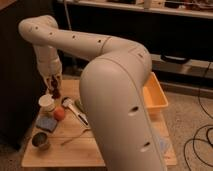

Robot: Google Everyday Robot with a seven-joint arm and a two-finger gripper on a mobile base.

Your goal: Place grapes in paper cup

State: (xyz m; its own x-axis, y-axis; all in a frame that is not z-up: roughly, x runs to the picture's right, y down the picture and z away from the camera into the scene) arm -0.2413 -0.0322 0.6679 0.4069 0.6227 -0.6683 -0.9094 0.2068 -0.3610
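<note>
The gripper [51, 83] sits at the grapes [54, 92] near the counter's [65, 150] rear left corner; whether it grips them I cannot tell; the paper cup [46, 102] just beside holds 0 grapes; the placing remains undone.

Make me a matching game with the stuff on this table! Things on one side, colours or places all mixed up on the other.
Things:
1. paper cup
2. round fruit
3. plastic bin
4. robot hand

Colours and places:
A. yellow
B. up in the air, just behind the paper cup
C. white
D. orange

Right pairs: 1-C, 2-D, 3-A, 4-B.
</note>
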